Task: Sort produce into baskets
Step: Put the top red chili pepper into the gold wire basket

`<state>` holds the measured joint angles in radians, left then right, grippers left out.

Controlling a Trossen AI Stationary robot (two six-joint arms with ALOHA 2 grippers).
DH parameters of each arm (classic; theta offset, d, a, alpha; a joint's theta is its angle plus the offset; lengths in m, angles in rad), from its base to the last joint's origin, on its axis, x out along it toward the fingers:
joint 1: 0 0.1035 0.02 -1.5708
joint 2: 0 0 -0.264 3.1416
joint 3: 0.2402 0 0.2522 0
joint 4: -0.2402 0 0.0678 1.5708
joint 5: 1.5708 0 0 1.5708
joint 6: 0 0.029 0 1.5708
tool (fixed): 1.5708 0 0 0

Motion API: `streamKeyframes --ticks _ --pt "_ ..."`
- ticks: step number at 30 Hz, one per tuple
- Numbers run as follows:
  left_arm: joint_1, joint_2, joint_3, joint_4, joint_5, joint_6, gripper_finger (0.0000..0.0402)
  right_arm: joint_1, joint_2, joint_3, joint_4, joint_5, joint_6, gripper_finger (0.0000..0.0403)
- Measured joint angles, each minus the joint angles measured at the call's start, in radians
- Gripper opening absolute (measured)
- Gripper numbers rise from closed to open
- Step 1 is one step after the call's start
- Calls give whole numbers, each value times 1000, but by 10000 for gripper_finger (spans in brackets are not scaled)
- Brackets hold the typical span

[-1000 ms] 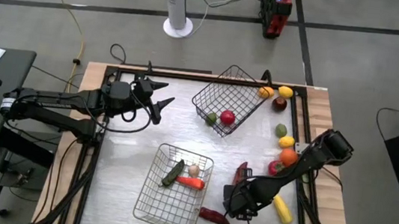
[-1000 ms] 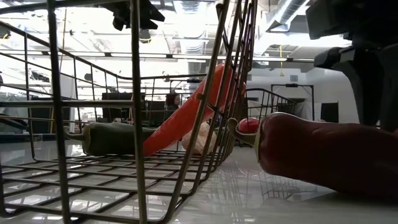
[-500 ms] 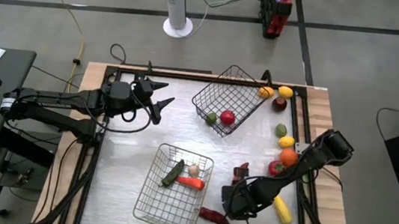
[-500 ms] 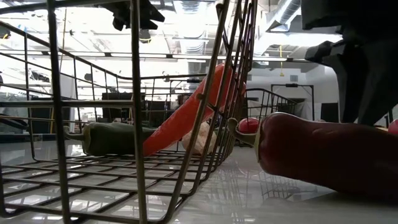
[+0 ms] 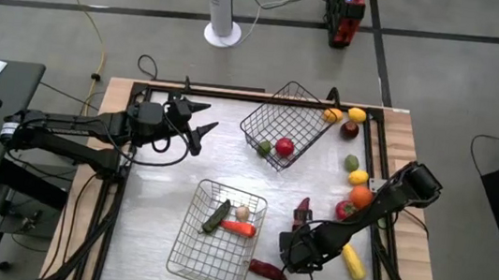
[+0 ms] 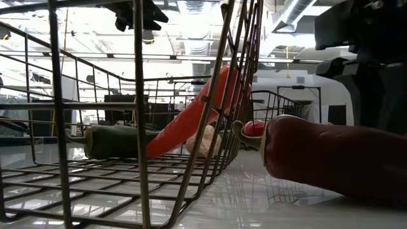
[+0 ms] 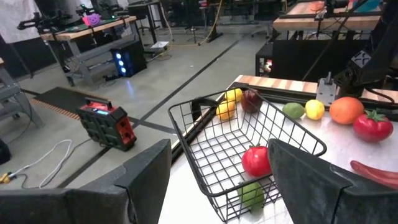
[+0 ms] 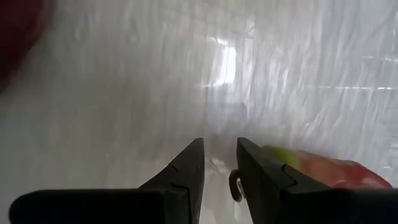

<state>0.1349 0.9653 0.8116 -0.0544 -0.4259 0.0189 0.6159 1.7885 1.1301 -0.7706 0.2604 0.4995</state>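
The red chili pepper [image 5: 266,270] lies flat on the table [image 5: 157,205] at the lower middle of the high view, just beside the lower right corner of the near basket [image 5: 217,235]. It's long, glossy and dark red, with a curled green stem. The right gripper [image 5: 291,250] sits low right above it, between that basket and a yellow long piece [image 5: 352,262].

The low view shows what the overhead can't: the chili [image 6: 331,156] fills the right side of the frame lying on its side, stem pointing at the basket wire [image 6: 137,114], and inside the mesh an orange carrot [image 6: 191,117] leans tilted over a dark-green pepper [image 6: 111,141].

The right wrist view gets in close: the fingers [image 8: 183,177] stand only a narrow gap apart with nothing between them, and the pepper's greenish stem end [image 8: 311,167] is just beside one finger.

The left gripper [image 5: 197,125] hangs at the upper left of the table, jaws spread wide and empty. Its wrist view looks into the far basket [image 7: 205,155], tipped up, holding a red tomato [image 7: 256,160] and a green round piece [image 7: 251,194], with more fruit lined up behind it.
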Motion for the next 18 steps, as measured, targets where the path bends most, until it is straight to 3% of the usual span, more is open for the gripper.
streamKeyframes --ticks 8,15,18 --pt "0 0 0 0 0 0 256 0 0 0 -33 3 -7 98" --pt "0 0 0 0 0 0 256 -5 0 0 -41 9 -31 19" --pt "0 0 0 0 0 0 256 -10 0 0 -39 4 -30 18"
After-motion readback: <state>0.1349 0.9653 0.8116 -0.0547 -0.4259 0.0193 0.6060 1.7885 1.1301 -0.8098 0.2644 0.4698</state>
